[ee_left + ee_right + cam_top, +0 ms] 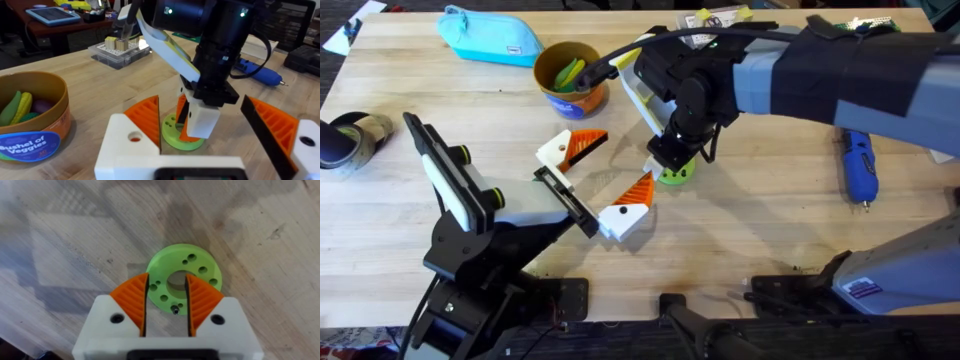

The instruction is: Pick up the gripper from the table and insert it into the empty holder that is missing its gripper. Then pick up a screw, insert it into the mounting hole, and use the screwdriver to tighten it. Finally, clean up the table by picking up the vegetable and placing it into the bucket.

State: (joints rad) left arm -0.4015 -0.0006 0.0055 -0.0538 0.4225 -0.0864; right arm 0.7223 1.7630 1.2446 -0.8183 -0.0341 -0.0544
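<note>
Ring-shaped disc [184,278], lime green, lies flat on the worktop [770,220], and my right pincer [165,300] stands over it with its orange pads [134,301] narrowly parted around the near rim. My left pincer [200,130] hangs wide open, looking on from beside it. Bucket [571,78] stands well apart near the blue pouch [490,37], the screwdriver [857,165] off to the right, the holder [470,195] at the far left.

bucket [31,127] | blue label | "Bushel of Veggies"
</note>
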